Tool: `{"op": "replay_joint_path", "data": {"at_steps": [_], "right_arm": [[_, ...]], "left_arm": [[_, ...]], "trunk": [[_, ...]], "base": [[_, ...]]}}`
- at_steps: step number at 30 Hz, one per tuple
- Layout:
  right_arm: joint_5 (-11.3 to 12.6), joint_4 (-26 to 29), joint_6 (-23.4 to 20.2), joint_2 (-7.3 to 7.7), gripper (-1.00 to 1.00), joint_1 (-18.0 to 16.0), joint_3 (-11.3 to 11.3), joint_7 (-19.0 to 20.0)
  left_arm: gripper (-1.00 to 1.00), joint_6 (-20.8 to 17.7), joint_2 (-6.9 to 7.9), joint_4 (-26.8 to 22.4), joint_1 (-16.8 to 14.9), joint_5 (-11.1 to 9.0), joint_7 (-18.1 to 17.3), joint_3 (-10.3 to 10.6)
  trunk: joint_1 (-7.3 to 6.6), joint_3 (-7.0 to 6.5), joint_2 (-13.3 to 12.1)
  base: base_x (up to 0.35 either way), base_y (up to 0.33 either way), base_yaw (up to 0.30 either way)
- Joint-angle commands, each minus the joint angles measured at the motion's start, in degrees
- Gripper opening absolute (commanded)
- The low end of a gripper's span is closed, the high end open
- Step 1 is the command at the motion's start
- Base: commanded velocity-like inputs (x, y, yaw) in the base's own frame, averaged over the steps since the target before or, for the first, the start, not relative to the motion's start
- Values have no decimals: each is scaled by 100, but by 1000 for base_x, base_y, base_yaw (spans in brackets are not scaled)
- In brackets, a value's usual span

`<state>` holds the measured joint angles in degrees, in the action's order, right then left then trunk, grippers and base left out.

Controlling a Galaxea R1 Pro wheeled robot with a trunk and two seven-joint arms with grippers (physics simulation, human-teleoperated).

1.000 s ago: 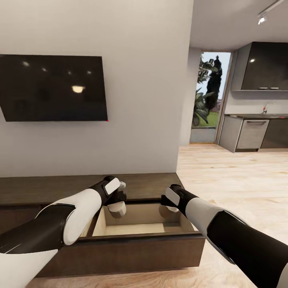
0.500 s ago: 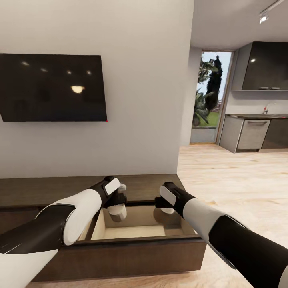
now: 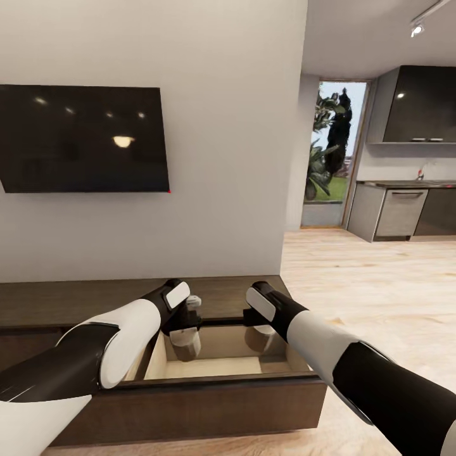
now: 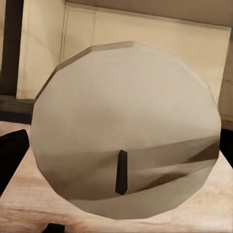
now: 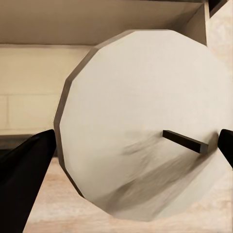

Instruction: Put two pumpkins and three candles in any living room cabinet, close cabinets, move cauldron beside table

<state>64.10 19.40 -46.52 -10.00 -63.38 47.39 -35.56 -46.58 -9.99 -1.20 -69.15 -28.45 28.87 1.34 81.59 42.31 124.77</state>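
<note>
Left gripper (image 3: 185, 329) hangs over the left end of the open drawer (image 3: 209, 364) of the cabinet (image 3: 76, 297), closed on a tan candle (image 3: 185, 339); in the left wrist view that candle (image 4: 126, 131) shows its flat end with a dark wick, and one dark finger (image 4: 12, 155) lies at its edge. Against a second ago the left gripper sits a little lower, with the candle dipping below the drawer's rim line.

Right gripper (image 3: 258, 330) is closed on a second candle (image 3: 259, 335) over the right part of the same drawer. It has moved toward the left and toward the wall since the earlier frames, and its wrist is closer to the cabinet top. In the right wrist view the candle (image 5: 145, 131) shows its wick end between two dark fingers (image 5: 24, 170), with the pale drawer wall behind.

Both candles hang above the beige drawer floor; whether either touches it I cannot tell.

A black TV (image 3: 82, 139) hangs on the grey wall above the cabinet. To the right, light wood floor (image 3: 380, 285) runs to a glass door (image 3: 332, 152) and grey kitchen units (image 3: 399, 212). The drawer's pulled-out dark front (image 3: 190, 405) stands between the robot and the drawer's inside.
</note>
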Motion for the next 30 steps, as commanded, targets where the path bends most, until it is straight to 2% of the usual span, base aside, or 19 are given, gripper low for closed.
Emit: {"op": "replay_joint_path", "data": {"at_steps": [1, 4, 7, 11, 17, 30], "right_arm": [[48, -24, -7, 0, -100, -7, 28, -45], [49, -84, -5, 0, -100, -7, 32, -47], [50, -131, 1, 0, -100, -7, 33, -45], [61, -180, 16, 0, -100, -7, 41, -40], [78, -328, 195, 0, -100, -7, 42, -29], [90, -468, 213, 0, -100, 1, 43, -22]], "left_arm": [[-100, -31, -1, -12, -2, -63, 57, 16], [-100, -58, -1, -12, -2, -75, 57, 16], [-100, -287, -1, -12, -2, -85, 57, -1], [-100, -406, -1, -12, -2, -94, 54, -15], [-100, -432, -1, -12, -2, -98, 57, -19], [-100, -407, -1, -12, -2, -95, 24, -8]], "trunk": [[-1, 6, 3], [-1, 6, 3], [-1, 6, 3], [-1, 6, 3], [-1, 6, 3], [-1, 6, 3]], "base": [[0, 0, 0], [0, 0, 0], [0, 0, 0], [81, 0, 0], [151, 0, 0], [60, 0, 0]]}}
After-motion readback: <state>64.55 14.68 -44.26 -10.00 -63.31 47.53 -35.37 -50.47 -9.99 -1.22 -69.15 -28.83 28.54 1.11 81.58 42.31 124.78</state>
